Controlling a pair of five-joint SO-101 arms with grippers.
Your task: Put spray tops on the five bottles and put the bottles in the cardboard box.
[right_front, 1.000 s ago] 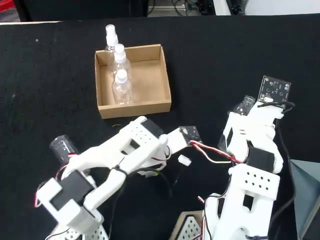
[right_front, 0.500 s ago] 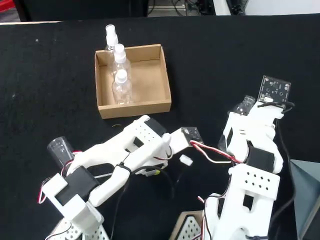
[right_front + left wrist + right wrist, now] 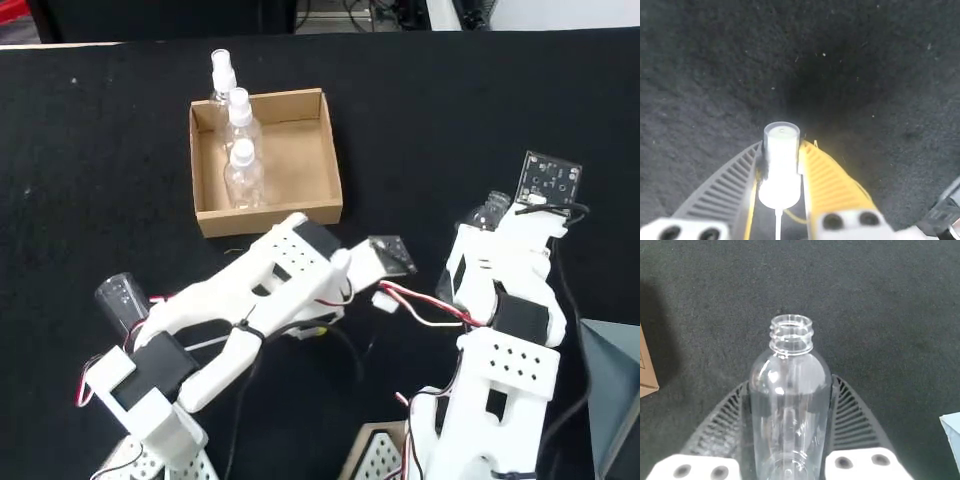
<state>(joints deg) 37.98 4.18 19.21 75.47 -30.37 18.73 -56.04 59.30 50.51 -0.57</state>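
Observation:
My left gripper (image 3: 781, 165) is shut on a white spray top (image 3: 781, 165), held just above the black table; from above the spray top (image 3: 386, 299) shows white at the tip of the left arm, between the two arms. My right gripper (image 3: 790, 405) is shut on a clear open-necked bottle (image 3: 789, 405), seen from above as the bottle (image 3: 487, 212) at the right. The cardboard box (image 3: 322, 150) sits at the upper left with three capped bottles (image 3: 243, 165) inside. One of them stands just inside the box's back wall.
An uncapped clear bottle (image 3: 122, 298) lies at the left beside the left arm's base. A grey-blue object (image 3: 612, 380) fills the lower right corner. Black cloth (image 3: 450, 110) covers the table, with open space right of the box.
The left arm has closed its gripper on the spray top. The right arm and its bottle have stayed put.

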